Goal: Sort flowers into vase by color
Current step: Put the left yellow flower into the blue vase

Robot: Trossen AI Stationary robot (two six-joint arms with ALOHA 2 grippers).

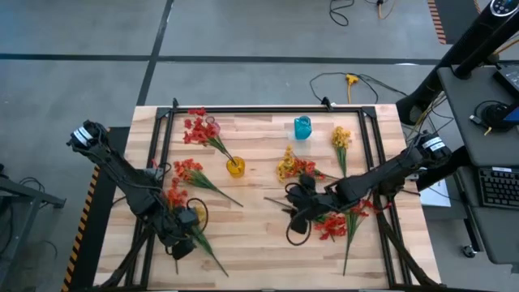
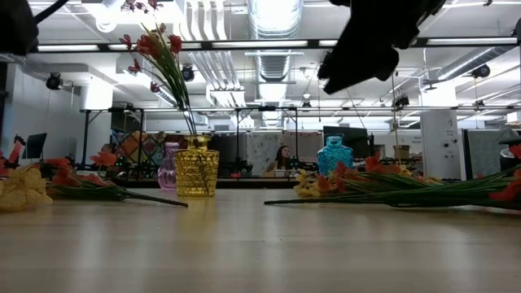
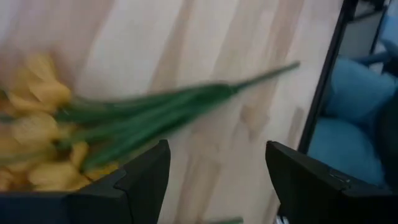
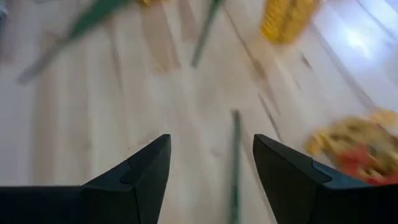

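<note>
Left claw [image 3: 214,180] is hanging over the near-left part of the table [image 1: 259,243], jaws standing apart w/ nothing btwn them. A yellow sprig [image 3: 93,124] is lying flat just ahead of its fingers, stem pointing away toward the frame rail, so prob. lining up for a grab on the stem.

Right claw [image 4: 211,180] is hovering mid-table, also spread and empty, w/ one thin green stem [image 4: 235,162] running btwn its fingers on the wood. Looks like it's aiming at that stem, since stems are the easy bit to pinch.

Flowers: one red sprig [image 1: 199,128] is already standing in the yellow vase [image 1: 235,167]. Pink vase [image 2: 168,165] is sitting just behind it; blue vase [image 1: 302,127] is standing empty toward the far side. Other red sprigs [image 1: 182,174] are lying loose left of centre, a mixed red/yellow heap [image 1: 293,166] right of centre, one yellow sprig [image 1: 340,139] near the right rail. Most sorting isn't done yet.

A person [image 2: 284,156] is sitting in the room beyond.
</note>
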